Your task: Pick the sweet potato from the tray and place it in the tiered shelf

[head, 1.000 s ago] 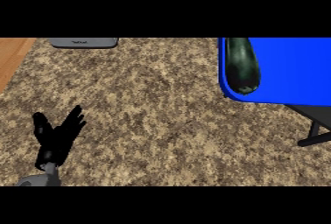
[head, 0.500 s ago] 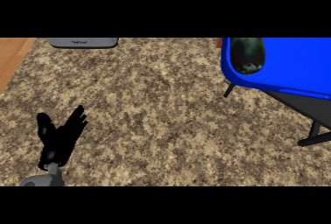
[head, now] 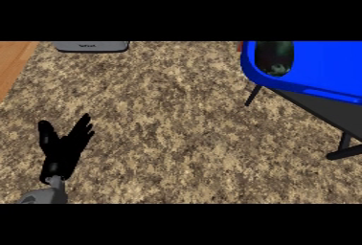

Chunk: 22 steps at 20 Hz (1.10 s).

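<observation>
- The blue tray is at the right of the speckled counter (head: 176, 143), above the black tiered shelf on thin legs.
- In the tray, just inside its left rim, lies a dark lump (head: 274, 58). It is likely the sweet potato, though its shape is too dim to be sure.
- The left hand (head: 63, 150) shows well to the left of the shelf and nearer the robot. It rests with its fingers straight and spread upward, holding nothing.
- The right hand cannot be made out anywhere, and no forearm shows near the shelf, so its state is unknown.
- Far to the left of the shelf, at the counter's back edge, sits a grey slab (head: 90, 46). What it is cannot be told, and nothing shows on the visible part of it.
- Judging from this, the placing step is not yet done.
- The next move calls for taking the lump from the tray and placing it in the black shelf.
</observation>
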Motion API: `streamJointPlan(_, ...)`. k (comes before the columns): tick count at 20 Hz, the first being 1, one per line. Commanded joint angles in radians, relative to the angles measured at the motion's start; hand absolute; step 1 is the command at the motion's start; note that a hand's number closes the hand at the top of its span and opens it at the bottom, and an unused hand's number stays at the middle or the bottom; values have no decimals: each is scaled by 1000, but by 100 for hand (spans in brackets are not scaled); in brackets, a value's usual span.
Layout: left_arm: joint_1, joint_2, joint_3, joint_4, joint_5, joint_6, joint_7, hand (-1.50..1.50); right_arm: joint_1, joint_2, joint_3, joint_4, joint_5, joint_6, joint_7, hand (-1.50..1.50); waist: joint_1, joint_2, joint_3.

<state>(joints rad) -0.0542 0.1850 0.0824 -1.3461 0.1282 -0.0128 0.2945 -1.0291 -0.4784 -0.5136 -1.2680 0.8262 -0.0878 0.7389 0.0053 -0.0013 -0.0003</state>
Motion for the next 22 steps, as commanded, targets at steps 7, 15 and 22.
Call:
streamJointPlan(7, 39, -25, -14, -34, -15, 16, -2, 0, -9, -56, -87, -118, -37, -178, 55, -150, -7, -1, 0)
streamJointPlan(15, 44, -12, 16, 2, -7, 3, -35, 0, 134, -182, -238, -269, -38, -178, 170, -150, -24, -4, 0)
streamJointPlan(22, 42, -66, -33, -58, -48, 66, 24, 0, 346, -237, -437, -469, -265, -2, 185, -150, -28, -6, 1)
